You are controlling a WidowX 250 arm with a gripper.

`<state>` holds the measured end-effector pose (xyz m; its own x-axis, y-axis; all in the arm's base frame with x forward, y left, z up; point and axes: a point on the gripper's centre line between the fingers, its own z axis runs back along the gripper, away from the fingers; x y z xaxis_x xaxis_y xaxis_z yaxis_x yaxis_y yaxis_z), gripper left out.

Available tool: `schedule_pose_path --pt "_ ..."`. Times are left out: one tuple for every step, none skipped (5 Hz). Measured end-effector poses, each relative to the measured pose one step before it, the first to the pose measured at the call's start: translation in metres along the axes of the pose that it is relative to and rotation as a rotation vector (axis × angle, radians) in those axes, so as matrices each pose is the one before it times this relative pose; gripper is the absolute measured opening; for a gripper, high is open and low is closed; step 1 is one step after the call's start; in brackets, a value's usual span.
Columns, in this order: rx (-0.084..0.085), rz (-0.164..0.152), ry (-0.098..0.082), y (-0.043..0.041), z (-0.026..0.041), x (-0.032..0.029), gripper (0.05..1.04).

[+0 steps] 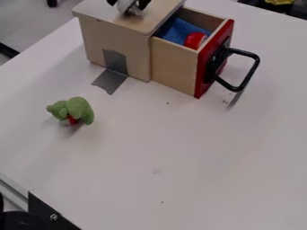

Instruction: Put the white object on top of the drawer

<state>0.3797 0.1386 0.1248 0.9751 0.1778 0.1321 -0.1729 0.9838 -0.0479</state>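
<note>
End effector [128,3]: at the top edge of the view, black fingers on either side of the white object, seemingly pinching it, though the crop makes this hard to confirm.
White object [128,6]: low over the cabinet's flat top; whether it touches the wood, I cannot tell.
Wooden cabinet [117,45]: upright on the white surface [180,157], with grey tape [110,81] running from its side down to the surface.
Drawer [174,63]: pulled open, red front and black handle [249,67] facing right, blue cloth [175,32] and a red item [195,40] inside.
Green soft toy [78,110]: on the surface, apart from the cabinet.
Risk at release: the rounded object could roll if let go too high, perhaps into the open drawer.
Risk at withdrawal: a finger brushing it while backing off could tip it over.
</note>
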Motion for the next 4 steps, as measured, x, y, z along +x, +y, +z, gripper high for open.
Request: schedule_pose_path --pt "0.0118 -0.0385 -0.0583 -0.00297 0.03222 0.00080 1.001" --pt "0.0199 -0.0548 -0.0227 -0.00132 0.01952 -0.00131 1.001" --pt "-0.0029 -0.0444 -0.0016 -0.00481 0.01345 0.00419 1.001" --pt "-0.0054 -0.0219 0.0173 -0.00774 0.00639 0.00065 1.001"
